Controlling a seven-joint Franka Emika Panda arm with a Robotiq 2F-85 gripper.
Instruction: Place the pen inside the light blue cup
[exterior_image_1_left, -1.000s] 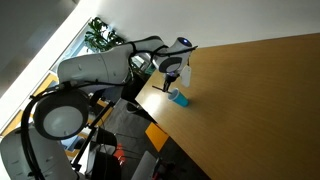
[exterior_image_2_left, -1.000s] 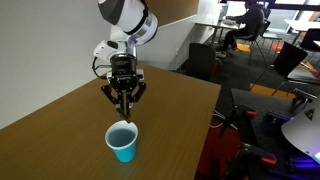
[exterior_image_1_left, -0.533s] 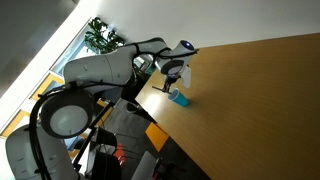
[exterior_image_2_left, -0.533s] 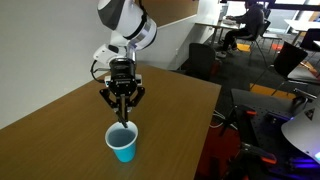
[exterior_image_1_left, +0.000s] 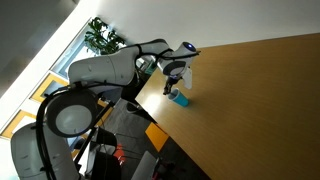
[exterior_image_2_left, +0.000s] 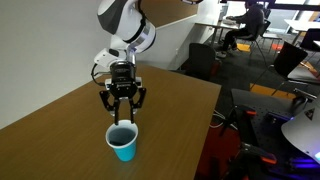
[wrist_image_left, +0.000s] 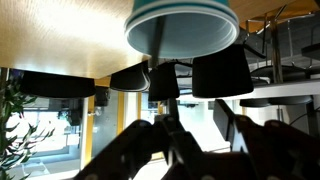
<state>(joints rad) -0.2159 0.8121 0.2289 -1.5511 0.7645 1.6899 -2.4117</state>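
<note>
The light blue cup stands upright on the wooden table near its edge; it also shows in an exterior view and at the top of the wrist view. My gripper hangs tilted above the cup, fingers spread open. The pen, a thin dark stick, leans inside the cup, clear of the open fingers. In an exterior view the pen shows as a dark shape inside the cup, below the rim. My gripper does not touch the cup.
The cup stands close to the table's edge. Office chairs and desks stand beyond the table. A potted plant is behind the arm's base. Bare wooden tabletop stretches away from the cup.
The fingers, shut on the pen a second ago, have spread apart and let it go. The gripper has lowered slightly; the pen now leans inside the cup.
</note>
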